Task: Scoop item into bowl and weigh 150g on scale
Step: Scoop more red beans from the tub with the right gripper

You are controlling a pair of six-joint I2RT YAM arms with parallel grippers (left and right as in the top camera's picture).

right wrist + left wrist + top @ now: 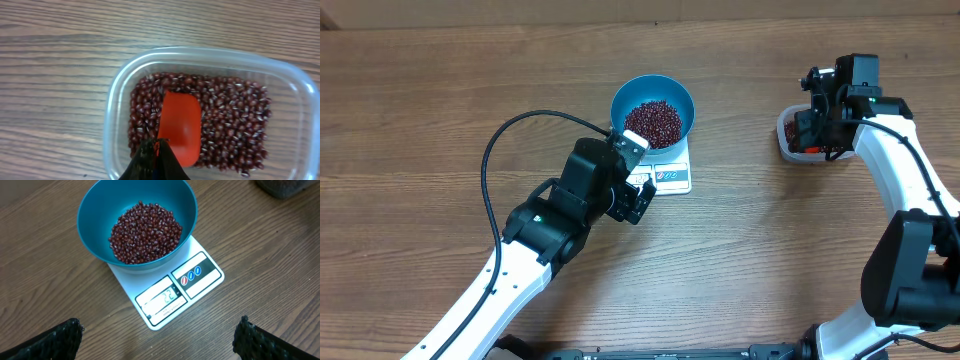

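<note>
A wood-grain table (420, 100) carries everything. The white scale (172, 297) lies near the middle with the blue bowl (95, 225) set on its platform, so whatever lands in the bowl registers; the display faces the left wrist camera, though its digits are too small to read with confidence. A mound of beans (145, 232) already sits in the bowl. The left tool (157, 347) hangs just short of the scale, jaws spread wide and empty, seemingly placed to watch the reading. Well apart to the right, the right tool (155, 160) is clamped tight on the handle of the orange scoop (180, 127), whose blade rests among the beans in the clear tub (115, 100), apparently for another scoopful.
</note>
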